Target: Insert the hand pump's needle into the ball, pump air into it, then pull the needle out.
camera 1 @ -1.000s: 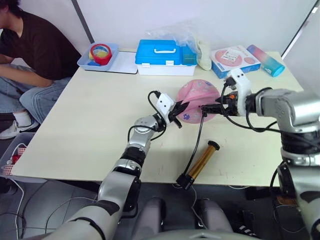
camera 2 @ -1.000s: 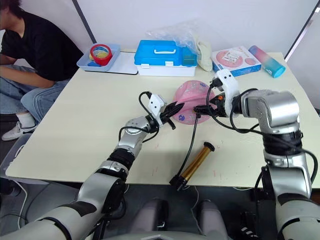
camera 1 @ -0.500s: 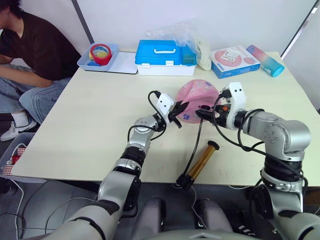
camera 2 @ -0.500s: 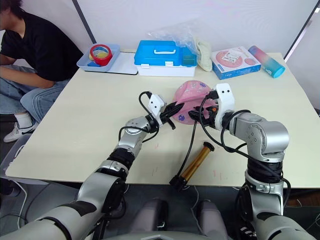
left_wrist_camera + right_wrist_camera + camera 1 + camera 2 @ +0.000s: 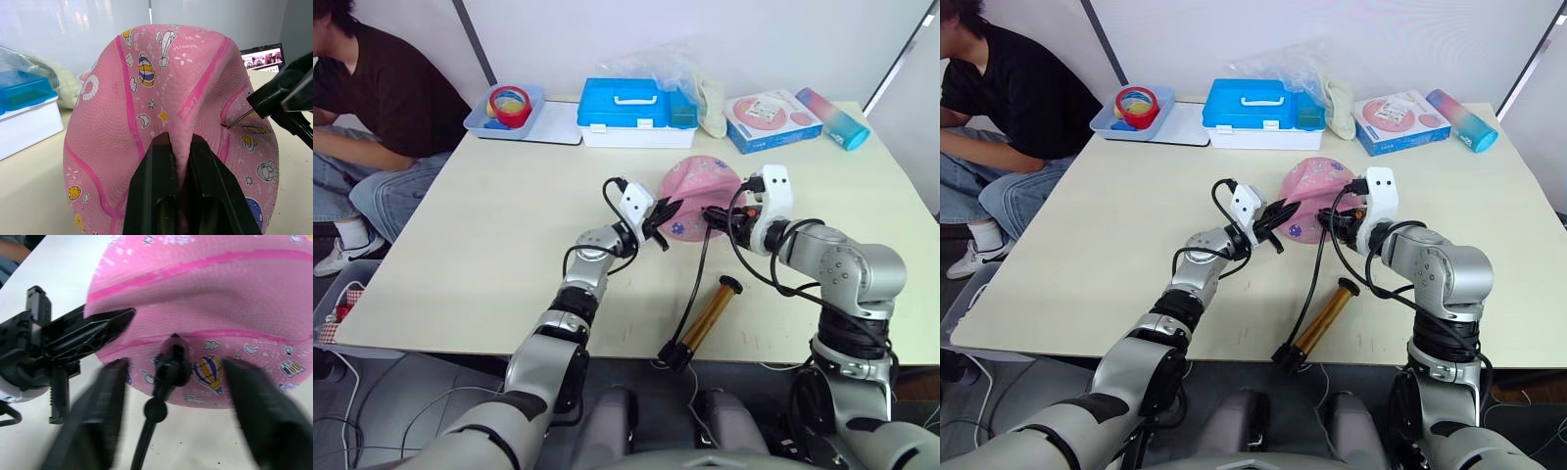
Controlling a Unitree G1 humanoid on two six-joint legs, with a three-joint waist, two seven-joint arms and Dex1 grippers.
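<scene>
Left arm extended forward over the table, forearm angled toward the centre, wrist camera housing on top. Left gripper closed, its two black fingers pinching a fold of the ball between them (wrist view confirms the pink rubber squeezed in the narrow gap).

Right arm bent sharply at the elbow, forearm pointing inward toward the left gripper, wrist raised above the table. Right gripper spread wide, a finger on each side of the needle fitting, not gripping it.

Lab: cluttered test table, white partition walls
</scene>
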